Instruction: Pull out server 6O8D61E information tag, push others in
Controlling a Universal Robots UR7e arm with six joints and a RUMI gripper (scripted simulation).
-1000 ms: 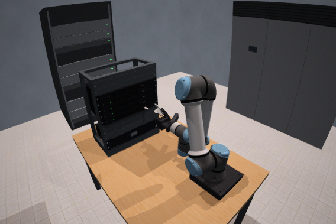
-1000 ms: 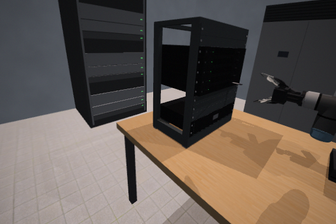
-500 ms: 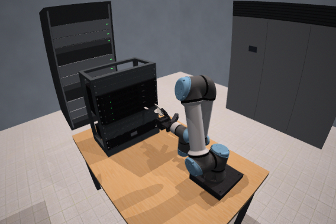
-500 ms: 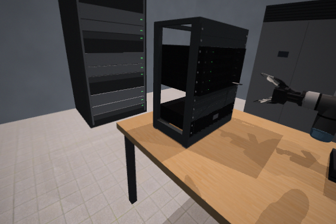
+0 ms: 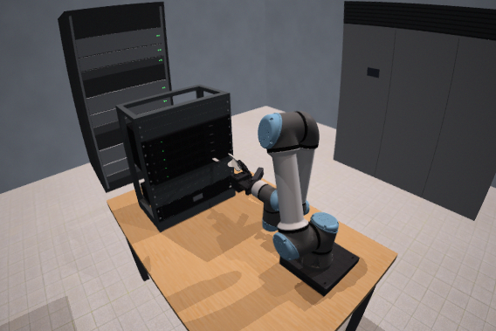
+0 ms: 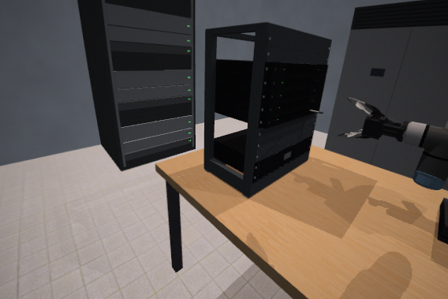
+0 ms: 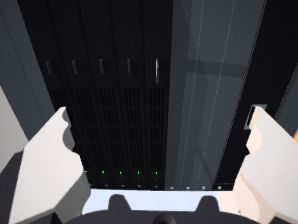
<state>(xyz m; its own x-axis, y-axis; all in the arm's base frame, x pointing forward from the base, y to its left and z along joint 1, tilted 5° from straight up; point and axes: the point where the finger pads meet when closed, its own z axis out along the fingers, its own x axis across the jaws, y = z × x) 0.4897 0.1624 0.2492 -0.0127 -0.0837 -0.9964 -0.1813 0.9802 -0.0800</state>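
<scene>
The dark rack [image 5: 183, 110] [image 6: 258, 97] stands upright on the table. Several black servers [image 7: 131, 125] are stacked in it. The lowest one's information tag [image 5: 215, 160] [image 6: 315, 111] [image 7: 157, 70] sticks out from the front, seen as a thin light edge in the wrist view. The other servers' tags, such as this one [image 7: 102, 65], look flush or nearly so. No printed service tag can be read. My gripper [image 5: 231, 163] [image 6: 344, 117] [image 7: 158, 108] is open and empty, in front of the rack and apart from it, with the protruding tag beyond the space between its fingers.
Grey panels [image 7: 200, 100] and a black unit with a light label [image 5: 197, 197] [image 6: 287, 155] sit below the servers. The wooden table [image 5: 210, 278] [image 6: 276, 223] carries rack and arm base [image 5: 325, 279]. A tall cabinet [image 5: 122, 52] [image 6: 150, 14] stands behind, with large grey cabinets [image 5: 415, 103] at the right.
</scene>
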